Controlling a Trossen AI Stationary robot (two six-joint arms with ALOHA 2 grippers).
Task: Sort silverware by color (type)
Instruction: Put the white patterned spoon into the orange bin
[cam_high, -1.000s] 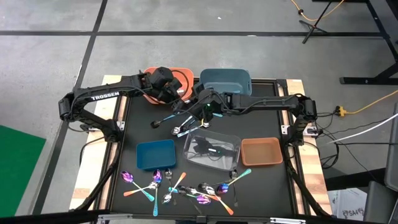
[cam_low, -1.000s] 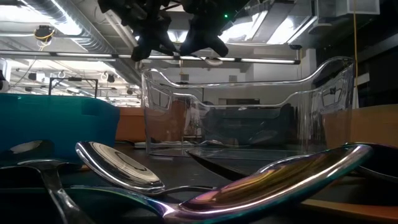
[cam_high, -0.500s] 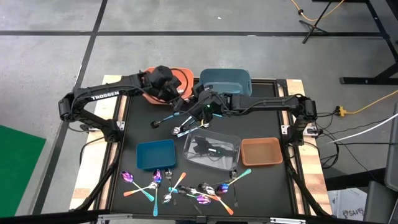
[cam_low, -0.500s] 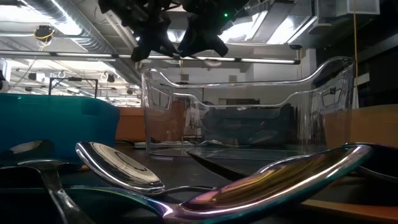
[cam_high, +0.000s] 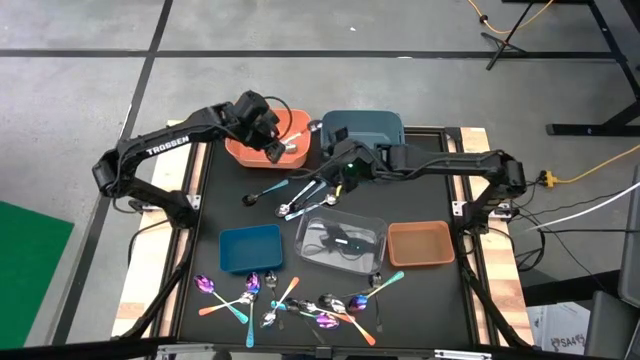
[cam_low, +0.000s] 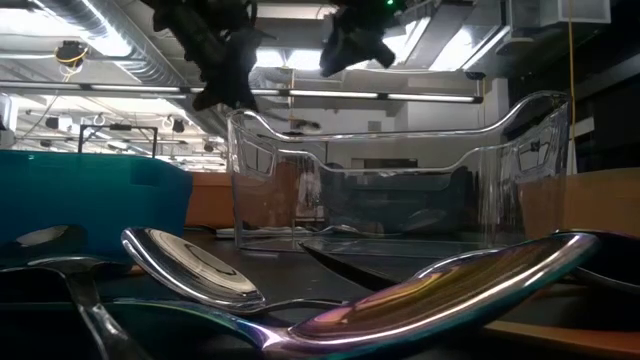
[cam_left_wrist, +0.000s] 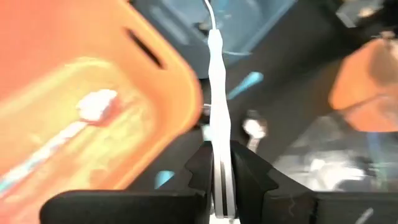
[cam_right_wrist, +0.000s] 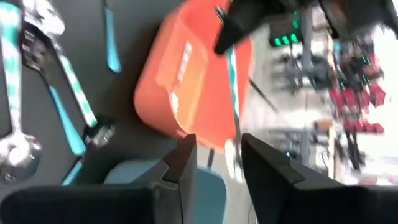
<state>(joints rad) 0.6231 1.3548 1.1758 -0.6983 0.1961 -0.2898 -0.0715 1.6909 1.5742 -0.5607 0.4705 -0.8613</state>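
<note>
Left gripper (cam_left_wrist: 219, 186) is clamped on a thin white utensil handle (cam_left_wrist: 216, 93), held over the orange bin (cam_high: 262, 153) at the far left of the table (cam_high: 420, 205). Right gripper (cam_right_wrist: 217, 165) sits w/ fingers apart and nothing between them, just right of that bin, in front of the dark teal bin (cam_high: 365, 127).

Risks, as I judge them:
- Grip is on the very end of the handle, so the piece could swing or slip and land outside the bin.
- The two grippers are close; either arm moving across could clip the other.
- If the piece's colour doesn't match what's in the orange bin, it's a mis-sort; can't confirm colour match.

Views:
- Left wrist view shows the held handle and a striped piece (cam_left_wrist: 59, 140) lying inside the bin.
- High view alone gives the layout: loose teal-handled pieces (cam_high: 300, 195) mid-table, main silverware pile (cam_high: 290, 300) at the near edge, clear bin (cam_high: 342, 240) between blue and brown ones.
- Low view shows near spoons (cam_low: 190, 265) close up.
</note>
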